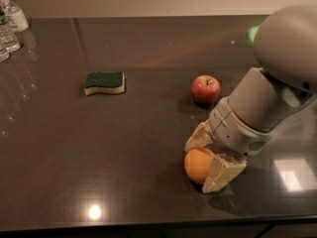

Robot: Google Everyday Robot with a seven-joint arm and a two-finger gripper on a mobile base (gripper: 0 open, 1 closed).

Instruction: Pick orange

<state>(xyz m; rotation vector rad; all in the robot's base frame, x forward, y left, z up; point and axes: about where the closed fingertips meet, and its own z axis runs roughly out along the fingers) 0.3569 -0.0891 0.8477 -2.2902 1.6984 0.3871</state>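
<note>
A: Position of the orange (197,164)?

B: On the dark surface (74,148), near the front edge, right of centre. It sits upright on the surface, not lifted.

A: Gripper (200,165)?

B: Low at the orange, coming in from the right on the grey arm (277,93). Its fingers (224,171) are spread apart and bracket the fruit, one at its upper edge and one along its lower right side. Both lie close against the skin; whether they press on it, I cannot tell.

A: Other items?

B: A red apple (206,89) stands behind the orange, apart from it, just beside the arm. A green and yellow sponge (104,83) lies flat, well to the left. Water bottles (12,14) stand at the far left corner.
</note>
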